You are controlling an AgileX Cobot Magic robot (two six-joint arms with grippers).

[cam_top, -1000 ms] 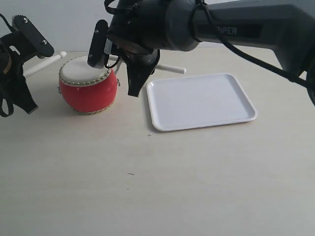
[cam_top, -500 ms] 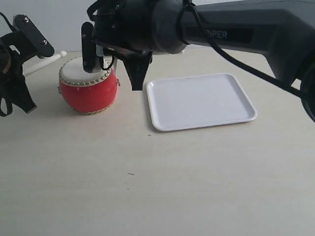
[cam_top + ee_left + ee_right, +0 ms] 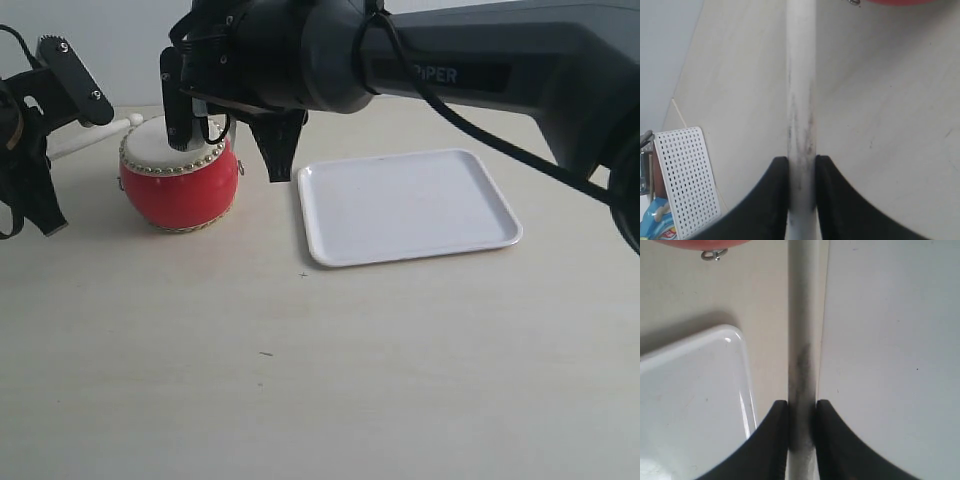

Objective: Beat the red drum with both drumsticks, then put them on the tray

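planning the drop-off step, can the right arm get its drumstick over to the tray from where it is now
Probably yes. The right end effector is shut on its drumstick by the red drum, and the tray lies bare just beside it, with nothing standing between.

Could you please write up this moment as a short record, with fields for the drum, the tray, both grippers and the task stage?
red drum: upright on the table, left of the tray
tray: white, nothing on it
left gripper: shut on the left drumstick, tip beside the drum's top edge
right gripper: shut on the right drumstick, beside the drum
task stage: neither stick on the tray yet
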